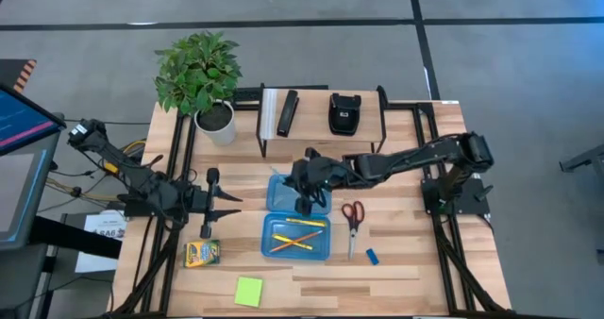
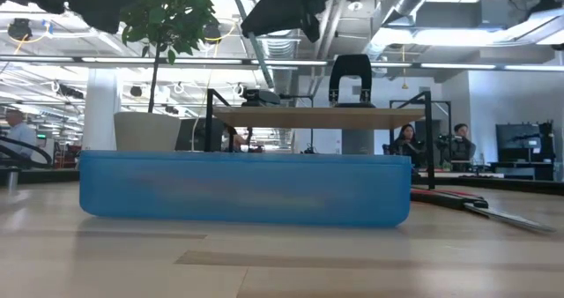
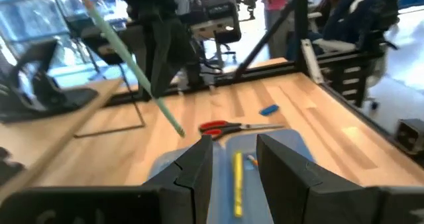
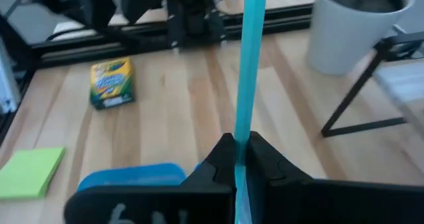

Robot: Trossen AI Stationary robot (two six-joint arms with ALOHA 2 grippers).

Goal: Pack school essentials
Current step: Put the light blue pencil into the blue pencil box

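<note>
Light-blue pen (image 4: pixel 250 58) was held clamped in right gripper (image 4: pixel 242 159) jaws, above blue case (image 1: pixel 296 236) at tabletop (image 1: pixel 396 262) centre. Orange and yellow pencils (image 1: pixel 294 234) already lay inside. Risk judged: pen, gripped partway along, could pivot on release and land outside case. Scissors (image 1: pixel 352 220), eraser (image 1: pixel 372 257) lay just beside case; crayon box (image 1: pixel 201 254), sticky-note pad (image 1: pixel 248 291) remained unpacked. Left gripper (image 3: pixel 235 161) waited farther off, jaws apart, empty.
</note>
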